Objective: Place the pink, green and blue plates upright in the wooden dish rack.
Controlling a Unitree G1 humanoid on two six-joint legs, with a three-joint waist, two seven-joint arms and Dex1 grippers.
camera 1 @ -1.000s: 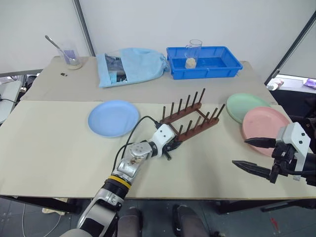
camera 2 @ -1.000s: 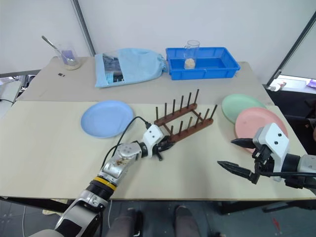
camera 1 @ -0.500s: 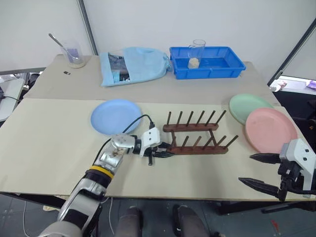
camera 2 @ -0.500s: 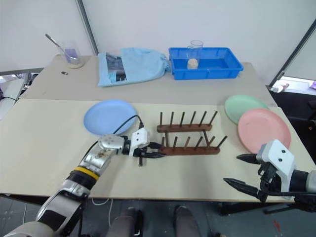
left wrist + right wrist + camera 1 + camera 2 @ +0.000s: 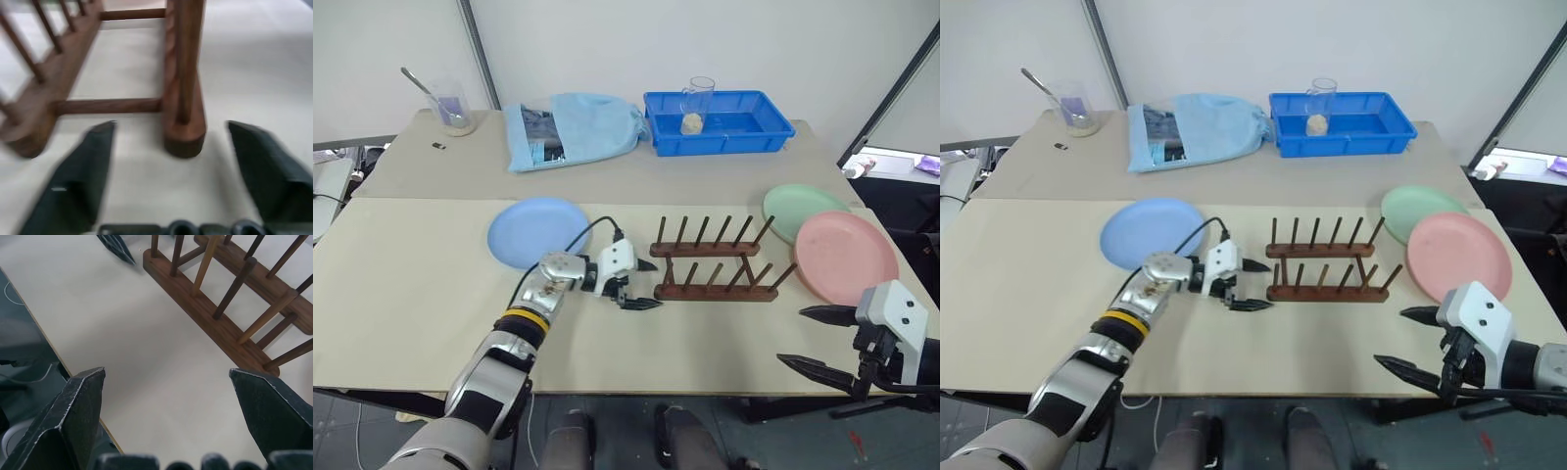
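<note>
Though all three plates look light, stiff and a little slick, each lies flat on the worktop (image 5: pixel 411 294), so I would pinch a rim edge: the blue plate (image 5: pixel 538 232) sits far left, with the left gripper (image 5: pixel 641 285) beside it, jaws now spread and clear of the wooden dish rack (image 5: pixel 715 264), which it was clamping a second ago and has swung square to the worktop edge. Farther right lie the green plate (image 5: pixel 800 209) and pink plate (image 5: pixel 845 257), then the right gripper (image 5: pixel 811 338), wide open, empty.
</note>
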